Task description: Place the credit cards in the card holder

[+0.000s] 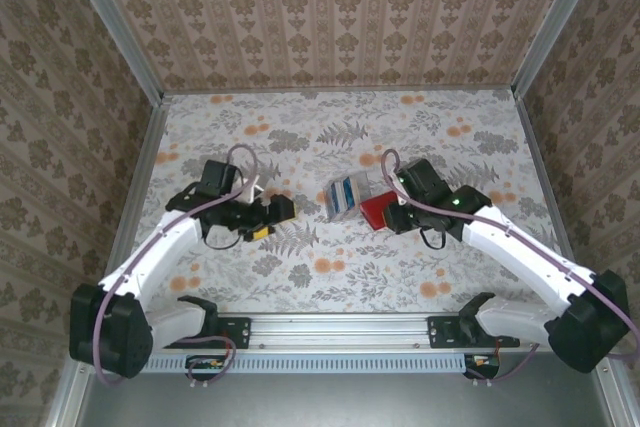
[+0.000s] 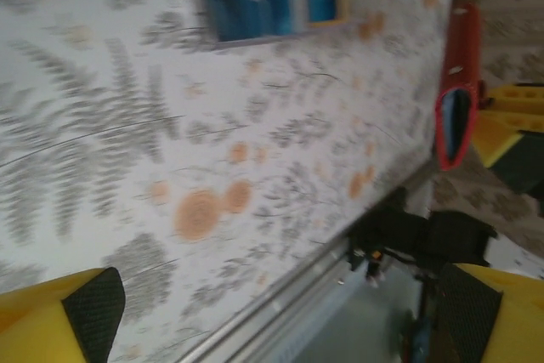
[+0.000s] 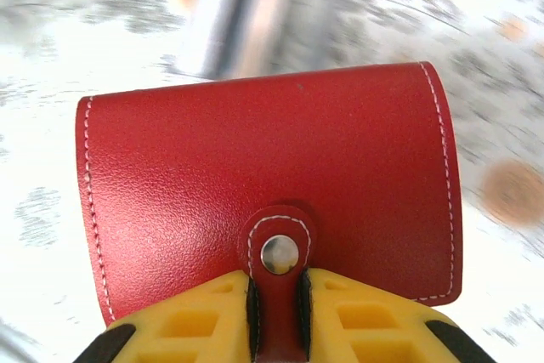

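Yellow fingers (image 2: 51,329) of the left gripper (image 1: 277,210) stand wide apart with nothing between them, so the jaws are open above the floral table (image 1: 300,137). Ahead of those jaws and well clear of the tips are the credit cards (image 1: 345,195). They stand in a row in a clear plastic stand on the table, with blue and teal faces in view and a pale edge and a tan edge showing beside them.

Beyond the cards, between them and the right arm's jaws, is the card holder (image 3: 255,176), red with white stitching around its border. Whether it touches the cards cannot be told. Its plain outer face is turned toward the right wrist camera. From the left wrist it appears edge-on and raised on end, with a patch of blue showing inside its open lower end.

The right gripper (image 3: 278,303) is clamped on the holder's clasp tab. The tab is pinched between both fingers, and the metal snap sits just past the fingertips.
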